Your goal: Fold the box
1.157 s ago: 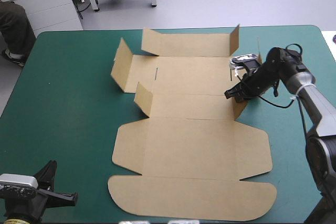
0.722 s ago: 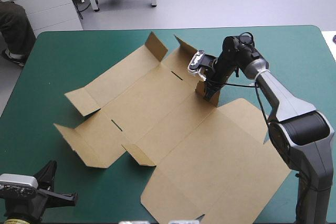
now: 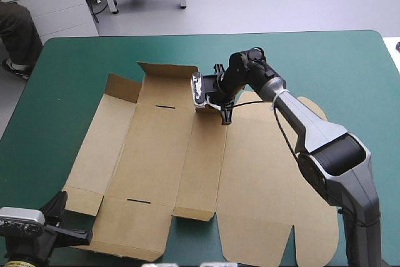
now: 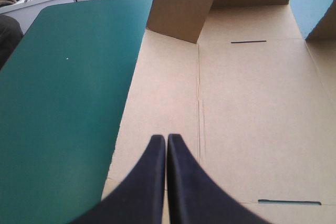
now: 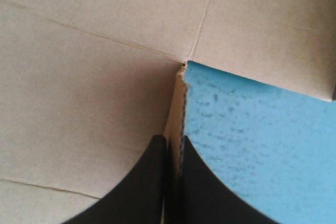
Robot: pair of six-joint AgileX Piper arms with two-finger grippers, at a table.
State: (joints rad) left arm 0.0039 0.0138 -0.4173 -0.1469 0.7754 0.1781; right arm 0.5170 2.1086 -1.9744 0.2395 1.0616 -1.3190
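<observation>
Changed: the box has swung round on the table since just before. It lay on a slant then; now its creases run near to far, and the right arm has reached further left with it.
Left gripper: fingers pressed together in one point, holding nothing. It hovers over the sheet's near-left corner and aims along the panels toward the far edge.
Box: a mostly flat sheet across the middle of the teal-green cover. Its long axis runs left to right, with the slotted panels on the left and the broad lid part on the right.
Raised parts: a corner flap and a far wall stand up at the far-left end.
Right gripper: clamped on a small upright tab at the far edge, mid-sheet, with the board's edge showing between the black fingers.
Key relation: the unfolded walls lie ahead of the left gripper, and the right gripper is nearer to them. The right one pins the far side.
Hard to make out: the gripper covers the pinched tab from above, so the depth of the bite is unclear. The sheet's near edge is partly cut off.
</observation>
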